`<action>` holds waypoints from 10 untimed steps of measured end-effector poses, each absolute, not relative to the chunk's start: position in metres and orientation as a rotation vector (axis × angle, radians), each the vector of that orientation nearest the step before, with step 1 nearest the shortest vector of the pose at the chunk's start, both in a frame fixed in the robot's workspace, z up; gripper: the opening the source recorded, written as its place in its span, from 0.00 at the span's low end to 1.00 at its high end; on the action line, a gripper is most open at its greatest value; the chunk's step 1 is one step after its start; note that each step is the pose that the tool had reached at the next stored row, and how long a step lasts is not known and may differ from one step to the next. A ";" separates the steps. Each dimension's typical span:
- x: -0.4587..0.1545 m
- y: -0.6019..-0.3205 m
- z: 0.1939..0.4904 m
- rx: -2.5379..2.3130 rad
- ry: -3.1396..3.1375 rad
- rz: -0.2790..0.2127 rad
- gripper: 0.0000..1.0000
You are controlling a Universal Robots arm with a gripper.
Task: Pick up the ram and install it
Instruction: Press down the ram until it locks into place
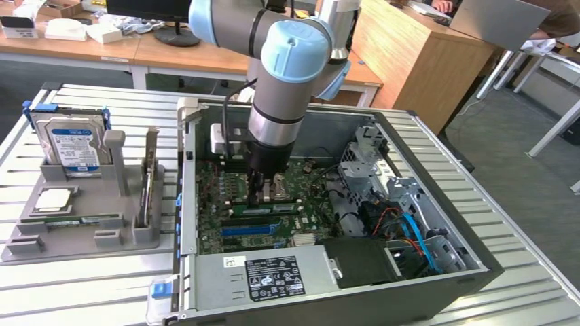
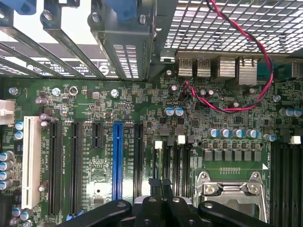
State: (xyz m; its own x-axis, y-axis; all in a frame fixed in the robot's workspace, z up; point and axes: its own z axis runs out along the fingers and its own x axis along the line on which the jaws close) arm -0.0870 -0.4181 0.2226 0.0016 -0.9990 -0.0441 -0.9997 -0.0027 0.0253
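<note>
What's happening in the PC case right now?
The arm has its gripper lowered into the open computer case, right over the motherboard. The fingers are shut, with the ram lying lengthwise just beneath them at the memory slots, beside the CPU socket. Whether the stick is fully seated can't be told. On the exterior view's left, a grey holder carries a hard drive.

A ribbed metal table [image 1: 507,224] carries it all — the open computer case [image 1: 453,272] sits across the middle, and toward the exterior view's left a grey parts holder [image 1: 81,234] rests flat — just beside the case.
</note>
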 end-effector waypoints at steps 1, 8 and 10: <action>-0.087 -0.418 0.224 -2.214 2.209 0.077 0.10; -0.087 -0.418 0.242 -2.215 2.211 0.077 0.10; -0.087 -0.418 0.247 -2.215 2.211 0.077 0.10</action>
